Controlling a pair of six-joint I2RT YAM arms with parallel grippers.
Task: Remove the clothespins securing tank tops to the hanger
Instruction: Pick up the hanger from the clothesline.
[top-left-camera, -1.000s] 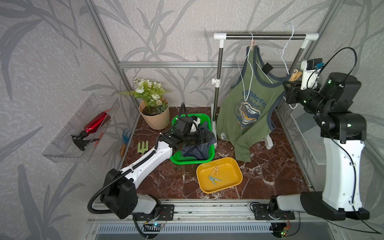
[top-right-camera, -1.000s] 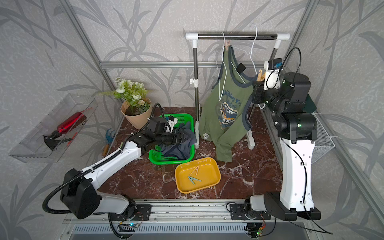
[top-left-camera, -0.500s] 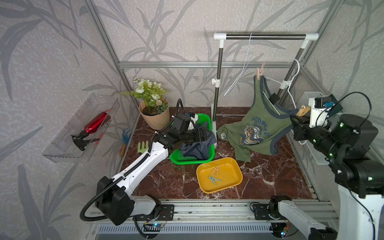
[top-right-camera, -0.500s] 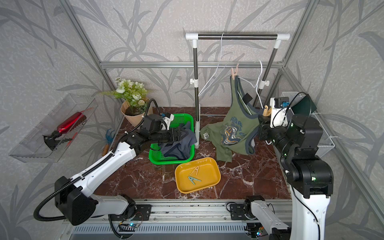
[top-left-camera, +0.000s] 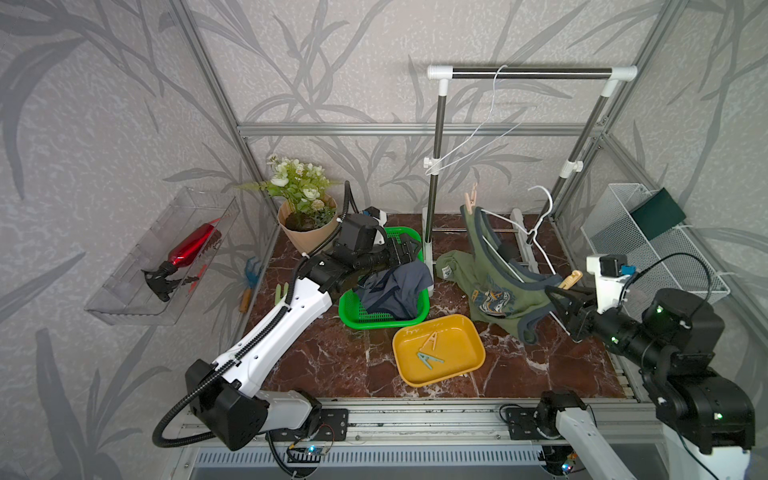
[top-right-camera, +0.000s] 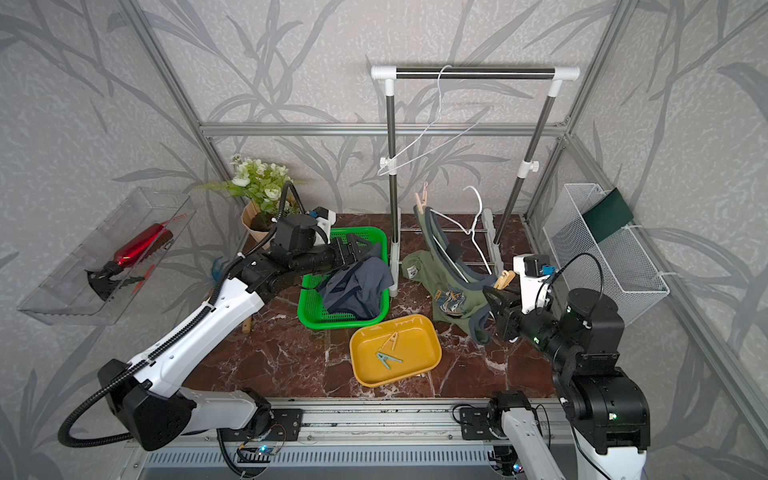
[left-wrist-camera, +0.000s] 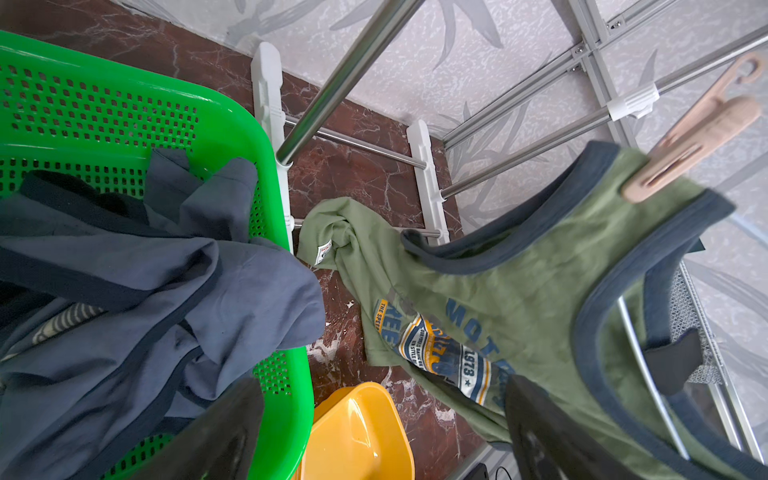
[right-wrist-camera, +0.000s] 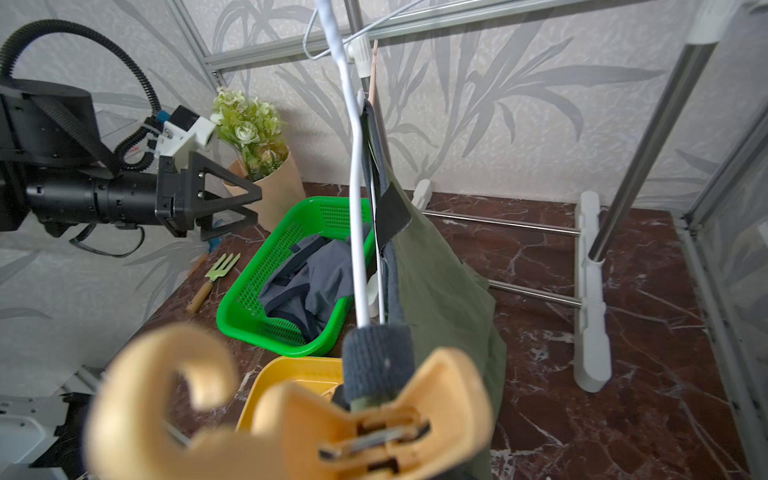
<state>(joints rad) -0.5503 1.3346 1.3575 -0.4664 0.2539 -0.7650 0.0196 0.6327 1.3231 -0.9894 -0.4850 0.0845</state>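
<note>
left tool (top-left-camera: 409, 252) jaws apart over slate-blue tank top (top-left-camera: 395, 286) in green basket (top-left-camera: 353, 321) | olive tank top (top-left-camera: 490, 286) on hanger (top-left-camera: 540, 232), tan clothespin (top-left-camera: 471, 200) atop | right tool (top-left-camera: 557, 297) clamped on yellow-orange clothespin (top-left-camera: 570, 279) | risk: squeezing may free unsupported hanger, garment drops

I am reading "MOT", "1973" and "THE SPEE" on the olive tank top (left-wrist-camera: 540, 270) print. I am finding its small hem label (left-wrist-camera: 324, 251) illegible.

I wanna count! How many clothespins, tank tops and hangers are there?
Clothespins: 4
Tank tops: 2
Hangers: 2
Total: 8
</note>
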